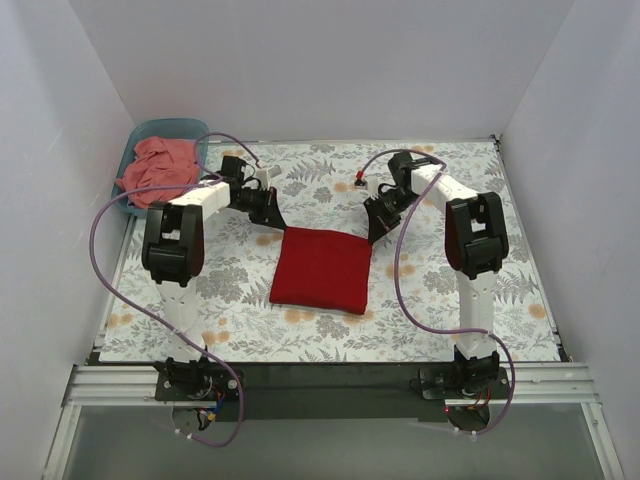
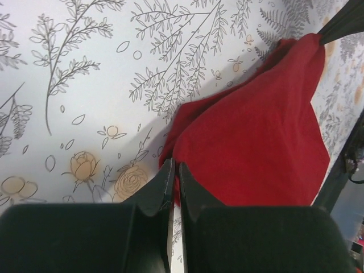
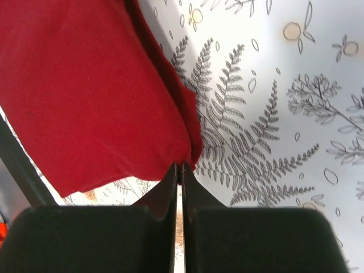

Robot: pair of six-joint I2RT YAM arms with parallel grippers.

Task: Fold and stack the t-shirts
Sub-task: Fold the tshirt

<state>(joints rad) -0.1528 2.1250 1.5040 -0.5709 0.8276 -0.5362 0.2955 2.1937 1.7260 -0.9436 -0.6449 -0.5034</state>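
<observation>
The crimson red t-shirt (image 1: 322,268) lies folded into a rough square in the middle of the table. My left gripper (image 1: 272,215) is at its far left corner, with the jaws closed on the cloth edge (image 2: 175,170). My right gripper (image 1: 377,228) is at its far right corner, with the jaws closed on that corner (image 3: 180,169), and the cloth rises in a peak towards it. The red shirt fills much of the left wrist view (image 2: 256,142) and the right wrist view (image 3: 85,85). The salmon-pink t-shirt (image 1: 158,168) lies crumpled in the tub at the far left.
The teal plastic tub (image 1: 190,128) stands in the far left corner against the white wall. A floral-print cloth (image 1: 250,310) covers the table. White walls close in the left, back and right sides. Purple cables loop beside both arms.
</observation>
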